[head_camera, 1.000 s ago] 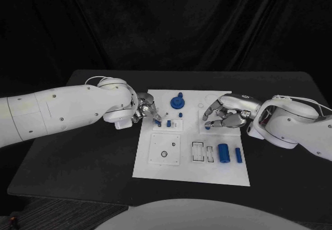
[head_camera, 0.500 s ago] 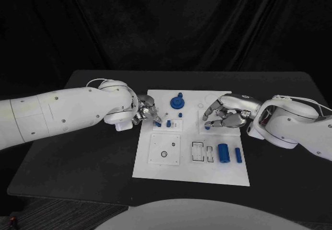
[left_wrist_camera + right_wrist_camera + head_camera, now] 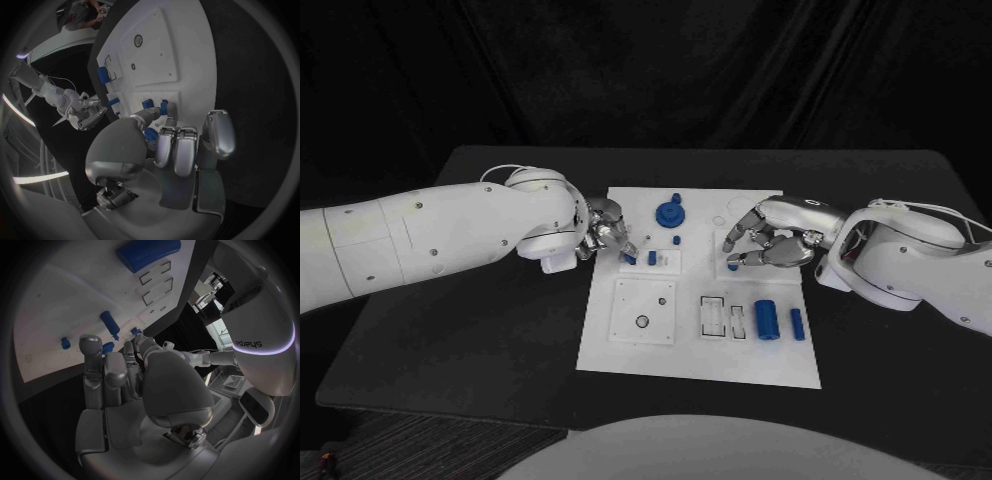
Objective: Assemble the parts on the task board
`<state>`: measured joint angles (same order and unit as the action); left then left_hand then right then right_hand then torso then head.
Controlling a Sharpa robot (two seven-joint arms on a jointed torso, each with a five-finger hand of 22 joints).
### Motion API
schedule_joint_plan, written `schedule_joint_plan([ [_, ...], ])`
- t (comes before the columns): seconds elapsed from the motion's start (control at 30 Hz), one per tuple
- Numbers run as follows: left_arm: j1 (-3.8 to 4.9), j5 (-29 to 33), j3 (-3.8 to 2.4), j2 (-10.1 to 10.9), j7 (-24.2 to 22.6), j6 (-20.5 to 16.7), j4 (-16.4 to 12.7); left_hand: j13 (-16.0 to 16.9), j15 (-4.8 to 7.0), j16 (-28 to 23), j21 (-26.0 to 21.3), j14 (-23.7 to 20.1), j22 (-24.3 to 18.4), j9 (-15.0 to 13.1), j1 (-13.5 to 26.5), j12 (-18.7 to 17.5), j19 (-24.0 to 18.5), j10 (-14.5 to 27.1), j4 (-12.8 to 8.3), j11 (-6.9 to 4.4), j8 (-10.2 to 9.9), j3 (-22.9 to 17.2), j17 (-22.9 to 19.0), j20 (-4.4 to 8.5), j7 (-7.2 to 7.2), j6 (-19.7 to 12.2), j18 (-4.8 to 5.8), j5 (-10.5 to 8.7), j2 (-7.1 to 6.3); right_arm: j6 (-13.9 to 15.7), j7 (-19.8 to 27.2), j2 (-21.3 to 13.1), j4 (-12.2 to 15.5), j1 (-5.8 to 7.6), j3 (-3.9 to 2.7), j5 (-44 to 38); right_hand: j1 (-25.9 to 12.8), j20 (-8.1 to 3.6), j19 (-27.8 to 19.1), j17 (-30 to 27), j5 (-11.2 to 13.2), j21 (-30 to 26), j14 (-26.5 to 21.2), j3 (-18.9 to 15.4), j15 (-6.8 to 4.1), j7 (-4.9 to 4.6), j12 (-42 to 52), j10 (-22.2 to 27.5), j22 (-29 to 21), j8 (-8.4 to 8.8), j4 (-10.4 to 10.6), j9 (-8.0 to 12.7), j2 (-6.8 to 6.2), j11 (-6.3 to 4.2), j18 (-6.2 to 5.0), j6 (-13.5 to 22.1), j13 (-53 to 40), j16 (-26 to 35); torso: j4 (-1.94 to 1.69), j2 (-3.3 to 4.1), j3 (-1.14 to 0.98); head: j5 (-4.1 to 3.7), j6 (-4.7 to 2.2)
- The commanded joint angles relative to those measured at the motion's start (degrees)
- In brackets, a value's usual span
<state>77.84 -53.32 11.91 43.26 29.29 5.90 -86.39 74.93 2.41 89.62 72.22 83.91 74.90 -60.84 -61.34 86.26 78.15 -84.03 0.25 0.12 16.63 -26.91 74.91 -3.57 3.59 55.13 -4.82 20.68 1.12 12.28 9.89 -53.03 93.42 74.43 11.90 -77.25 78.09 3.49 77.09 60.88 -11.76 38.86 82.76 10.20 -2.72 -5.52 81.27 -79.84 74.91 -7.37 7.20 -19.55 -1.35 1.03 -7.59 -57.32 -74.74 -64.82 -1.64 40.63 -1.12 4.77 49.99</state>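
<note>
Board [image 3: 692, 350] white, in middle of black table [image 3: 473, 330]. Left hand [image 3: 606, 238] at board's left edge, fingers pinching small blue part [image 3: 151, 136]. Right hand [image 3: 764, 243] over board's right side, fingers curled; holding anything? Cannot tell. Blue cylinder [image 3: 766, 317] near front.

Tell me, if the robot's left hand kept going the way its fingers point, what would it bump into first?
Probably the small blue parts standing on the task board; the left hand points right at them, though depth is unclear.
</note>
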Motion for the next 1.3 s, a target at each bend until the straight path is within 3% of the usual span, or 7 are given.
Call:
schedule_joint_plan([
  [0.03,-0.54,0.1,0.25,-0.1,-0.7,1.2,0.0,10.2,0.38,0.4,-0.2,6.1,9.2,-0.4,0.7,-0.2,-0.2,-0.8,0.7,-0.43,0.2,0.4,15.1,-0.11,-0.30,-0.9,0.42,-2.90,-0.05,-0.2,-0.3,0.0,0.0,-0.16,-0.02,0.1,0.0,-0.04,-0.1,-0.1,-0.3,-0.2,-0.3,0.2,-0.14,0.02,-0.2,0.5,3.7,-0.15,0.0,-0.1,0.10,-0.07,-0.49,-0.5,0.1,0.3,-0.04,0.01,-0.02,-0.03,0.01],
  [0.17,-0.58,0.1,0.25,-0.2,-0.8,1.2,0.1,10.2,0.35,0.4,-0.3,6.1,9.2,-0.4,1.5,-0.1,-0.2,-0.8,1.6,-0.38,0.3,1.4,15.1,-0.13,-0.22,-1.0,0.40,-4.38,-0.11,-0.2,-0.3,0.0,0.0,-0.19,-0.02,0.1,0.0,-0.04,-0.1,-0.1,-0.3,-0.2,-0.3,0.2,-0.14,0.02,-0.2,0.5,3.7,-0.15,0.0,-0.1,0.10,-0.07,-0.49,-0.5,0.1,0.3,-0.06,0.00,-0.04,-0.04,0.01],
  [0.2,-0.58,0.1,0.25,-0.2,-0.8,1.2,0.1,10.1,0.31,0.4,-0.3,6.1,9.2,-0.2,2.4,-0.1,-0.2,-0.7,2.7,-0.23,0.0,2.6,15.1,-0.25,-0.20,-1.2,0.43,-7.41,-0.16,-0.2,-0.3,0.0,0.0,-0.19,-0.02,0.1,0.0,-0.04,-0.1,-0.1,-0.3,-0.2,-0.3,0.2,-0.14,0.02,-0.2,0.5,3.7,-0.15,0.0,-0.1,0.10,-0.07,-0.49,-0.5,0.1,0.3,-0.07,0.00,-0.04,-0.06,0.01],
  [0.67,-0.63,0.1,0.25,-0.4,-0.8,1.9,0.2,10.0,-0.44,0.4,-0.8,6.1,9.1,1.3,6.2,-0.2,-0.4,-0.5,8.5,0.56,-1.3,11.4,15.1,-0.81,0.80,-1.5,0.34,-16.88,-1.30,-0.3,-0.3,0.0,-0.1,-0.28,-0.02,0.1,0.1,-0.04,-0.1,-0.1,-0.3,-0.3,-0.4,0.2,-0.14,0.02,-0.2,0.5,3.7,-0.11,0.0,-0.1,0.09,-0.08,-0.50,-0.5,0.1,0.4,0.00,-0.01,-0.06,-0.13,0.01],
  [0.93,-0.63,0.1,0.25,-0.6,-0.6,2.0,0.6,10.0,-0.42,0.4,-0.7,6.1,9.2,1.0,6.2,-0.1,-0.4,-0.5,9.3,0.47,-0.8,12.6,15.1,-0.86,0.62,-1.0,0.34,-16.75,-0.90,-0.4,-0.3,0.0,-0.1,-0.34,-0.02,0.1,0.1,-0.04,-0.1,-0.1,-0.3,-0.3,-0.3,0.3,-0.14,0.03,-0.2,0.5,3.7,-0.10,0.0,-0.1,0.09,-0.08,-0.50,-0.5,0.1,0.4,0.01,0.02,-0.05,-0.15,0.01],
  [1.1,-0.63,0.1,0.24,-0.5,-0.5,2.1,0.8,10.0,-0.11,0.4,-0.8,6.1,9.1,0.3,2.7,-0.1,-0.4,-0.5,8.0,0.11,0.1,12.6,15.1,-0.63,0.19,-1.3,0.29,-10.49,0.49,-0.5,-0.3,0.0,-0.1,-0.39,-0.02,0.1,0.1,-0.04,-0.1,-0.1,-0.3,-0.3,-0.3,0.3,-0.14,0.03,-0.2,0.5,3.7,-0.10,0.0,-0.1,0.09,-0.08,-0.50,-0.5,0.1,0.4,0.03,0.01,-0.04,-0.09,0.01],
  [1.3,-0.63,0.1,0.24,-0.5,-0.5,2.2,0.8,10.0,0.00,0.4,-0.8,6.1,9.1,0.1,1.3,-0.2,-0.4,-0.4,7.2,-0.06,0.4,12.4,15.1,-0.50,0.02,-1.5,0.30,-7.40,0.84,-0.6,-0.4,0.0,-0.1,-0.43,-0.02,0.1,0.1,-0.05,-0.2,-0.1,-0.4,-0.4,-0.4,0.3,-0.14,0.02,-0.2,0.5,3.6,-0.09,0.0,-0.1,0.12,-0.08,-0.52,-0.5,0.1,0.4,-0.01,0.04,-0.03,-0.08,0.01],
])
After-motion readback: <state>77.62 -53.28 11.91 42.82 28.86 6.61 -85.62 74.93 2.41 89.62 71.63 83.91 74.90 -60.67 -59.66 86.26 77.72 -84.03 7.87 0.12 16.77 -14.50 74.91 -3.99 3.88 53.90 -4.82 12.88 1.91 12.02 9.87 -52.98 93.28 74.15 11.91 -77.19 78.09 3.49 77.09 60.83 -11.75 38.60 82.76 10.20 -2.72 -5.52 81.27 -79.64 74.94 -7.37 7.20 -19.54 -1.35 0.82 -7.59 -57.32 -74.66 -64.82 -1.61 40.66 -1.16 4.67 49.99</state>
